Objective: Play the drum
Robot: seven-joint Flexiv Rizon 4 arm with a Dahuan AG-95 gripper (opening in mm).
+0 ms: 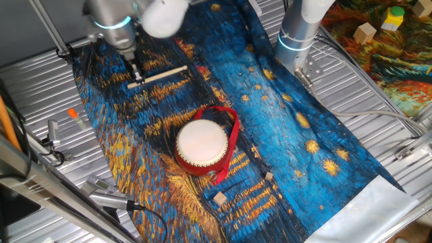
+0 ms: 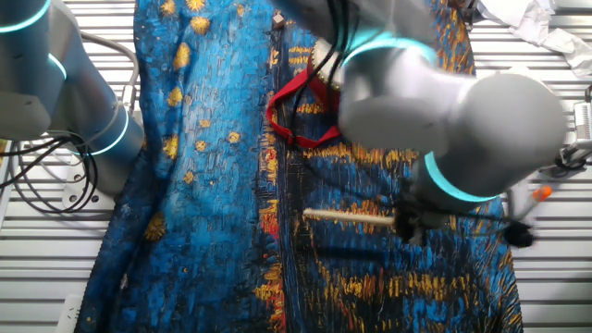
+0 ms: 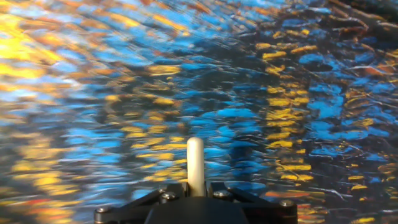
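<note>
Painted cloth point(image 1: 283, 128) lay nearest, covering the table. Drum point(image 1: 202, 144) sat mid-table, toward the near edge. Gripper point(image 1: 137, 75) near the far-left corner, clamped on the stick point(image 1: 158, 76). Step: pickup. Next, judged: lift, carry over, strike the skin.

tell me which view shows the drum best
One fixed view: the drum is in full sight, white skin up, red strap looped round it. The other fixed view shows only its strap; the arm hides the rest. The hand view shows none of it, only stick and cloth.
</note>
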